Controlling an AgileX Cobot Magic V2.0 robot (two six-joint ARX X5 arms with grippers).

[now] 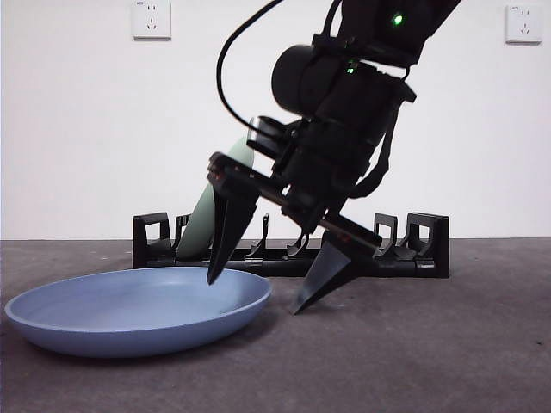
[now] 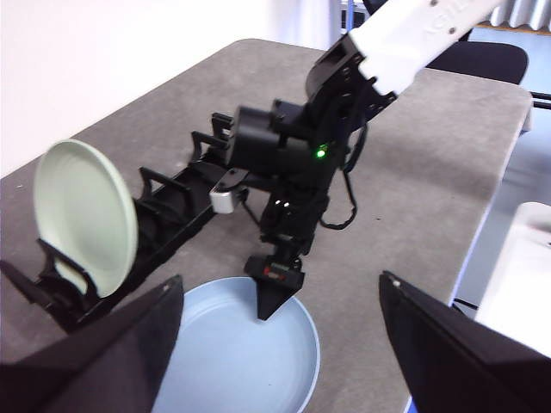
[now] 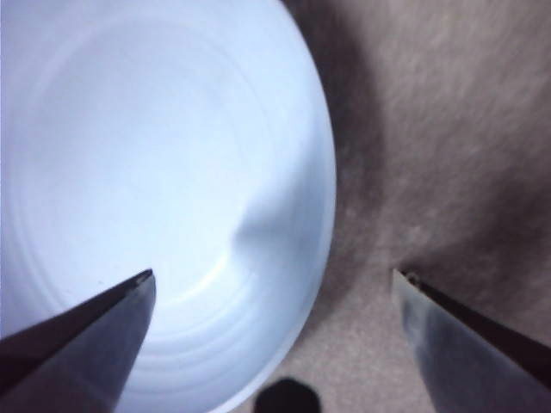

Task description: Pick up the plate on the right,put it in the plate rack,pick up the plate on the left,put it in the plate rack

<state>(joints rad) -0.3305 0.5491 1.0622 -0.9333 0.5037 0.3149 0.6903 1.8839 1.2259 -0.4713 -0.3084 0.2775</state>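
Right end effector (image 1: 271, 280) is jaws apart, straddling the near rim of the blue plate (image 1: 129, 314): one jaw over the plate's inside, the other outside on the bench (image 1: 430, 344). Plate lies flat just beneath it. Green plate (image 2: 84, 215) already stands in the plate rack (image 1: 413, 249) behind. Left end effector (image 2: 280, 340) hangs back, wide open. Risk as I see it: shallow rim, thin bite; outer jaw may scrape the bench or shove the plate away instead of clamping, then it slips on lift.

Lab or office room, bare white wall (image 1: 77, 129), 2 wall sockets (image 1: 151, 19), grey table (image 2: 430, 172), office chair (image 2: 482, 60)
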